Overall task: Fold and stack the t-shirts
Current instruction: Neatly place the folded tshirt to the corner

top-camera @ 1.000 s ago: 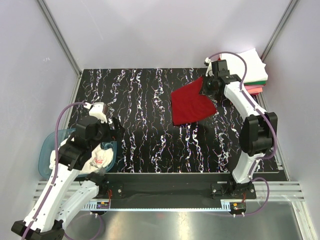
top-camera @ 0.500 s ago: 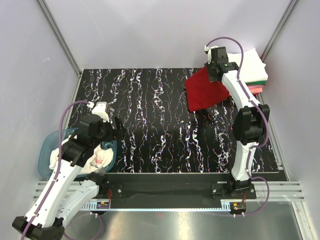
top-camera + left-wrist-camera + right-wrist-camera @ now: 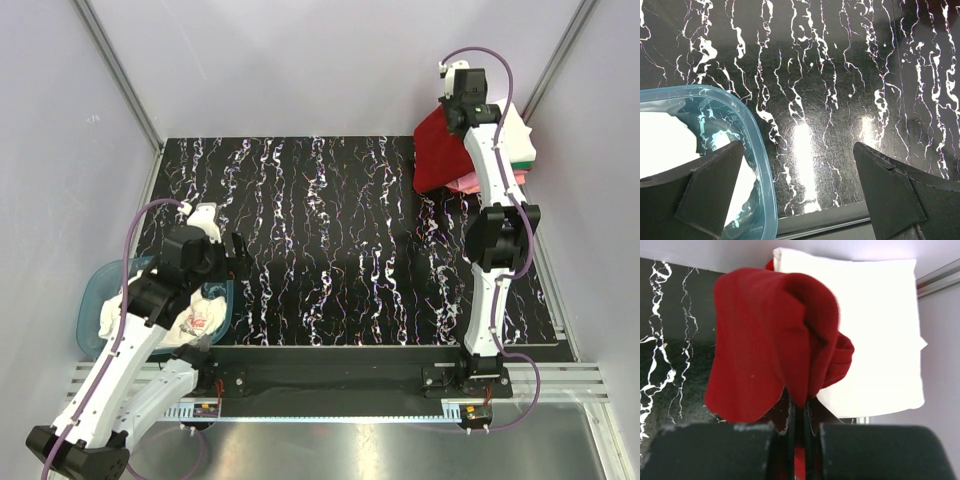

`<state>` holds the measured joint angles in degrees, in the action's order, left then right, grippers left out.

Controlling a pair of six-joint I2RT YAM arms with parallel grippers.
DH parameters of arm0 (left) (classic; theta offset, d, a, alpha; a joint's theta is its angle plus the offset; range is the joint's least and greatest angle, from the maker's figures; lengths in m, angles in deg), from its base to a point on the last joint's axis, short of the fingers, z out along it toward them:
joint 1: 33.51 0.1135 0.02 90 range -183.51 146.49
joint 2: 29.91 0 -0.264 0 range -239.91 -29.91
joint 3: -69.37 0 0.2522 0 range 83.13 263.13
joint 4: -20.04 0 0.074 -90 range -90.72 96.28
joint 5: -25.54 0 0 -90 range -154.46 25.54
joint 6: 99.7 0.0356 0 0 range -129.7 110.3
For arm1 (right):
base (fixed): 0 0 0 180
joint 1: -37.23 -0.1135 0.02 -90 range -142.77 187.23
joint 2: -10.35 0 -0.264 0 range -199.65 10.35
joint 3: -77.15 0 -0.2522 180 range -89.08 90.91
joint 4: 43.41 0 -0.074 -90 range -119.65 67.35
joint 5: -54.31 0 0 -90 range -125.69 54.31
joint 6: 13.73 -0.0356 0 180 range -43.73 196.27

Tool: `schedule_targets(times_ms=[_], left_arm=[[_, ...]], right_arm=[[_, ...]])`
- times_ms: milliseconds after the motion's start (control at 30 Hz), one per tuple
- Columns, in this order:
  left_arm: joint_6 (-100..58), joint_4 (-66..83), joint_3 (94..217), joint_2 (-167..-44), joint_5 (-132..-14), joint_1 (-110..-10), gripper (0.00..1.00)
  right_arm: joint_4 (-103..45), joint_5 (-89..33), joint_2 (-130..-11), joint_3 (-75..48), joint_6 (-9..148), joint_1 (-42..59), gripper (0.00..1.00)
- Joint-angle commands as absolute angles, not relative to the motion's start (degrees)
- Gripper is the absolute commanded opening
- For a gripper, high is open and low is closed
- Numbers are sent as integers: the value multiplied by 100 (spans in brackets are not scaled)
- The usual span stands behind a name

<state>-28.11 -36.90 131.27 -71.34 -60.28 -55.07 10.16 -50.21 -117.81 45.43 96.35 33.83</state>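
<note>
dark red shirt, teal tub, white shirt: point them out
dark red shirt (image 3: 765, 335), right wrist view, middle of hanging cloth
teal tub (image 3: 766, 170), left wrist view, its rim
white shirt (image 3: 875, 330), right wrist view, flat top

My right pincer (image 3: 458, 112): clamped on dark red t-shirt (image 3: 438, 152), at folded stack (image 3: 518, 140), far right corner. My left pincer (image 3: 232, 260): near teal tub (image 3: 88, 312) holding printed white t-shirt (image 3: 200, 318).

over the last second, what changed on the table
The right gripper, shut on the dark red t-shirt, carried it from mid-table to the far right corner, over the folded stack. The left gripper stayed open by the teal tub; the shirts in the tub lay unmoved.
</note>
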Motion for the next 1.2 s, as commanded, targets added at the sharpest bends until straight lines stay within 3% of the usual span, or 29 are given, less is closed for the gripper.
schedule_targets(times_ms=[0,1167], left_arm=[[-2745,-3442,13103,-7122,-5989,-5478,99],[-2745,-3433,13094,-7289,-5981,-5478,99]], right_arm=[[780,-5160,-11587,5066,9930,3389,0],[507,-4896,-10848,5681,10326,3644,0]])
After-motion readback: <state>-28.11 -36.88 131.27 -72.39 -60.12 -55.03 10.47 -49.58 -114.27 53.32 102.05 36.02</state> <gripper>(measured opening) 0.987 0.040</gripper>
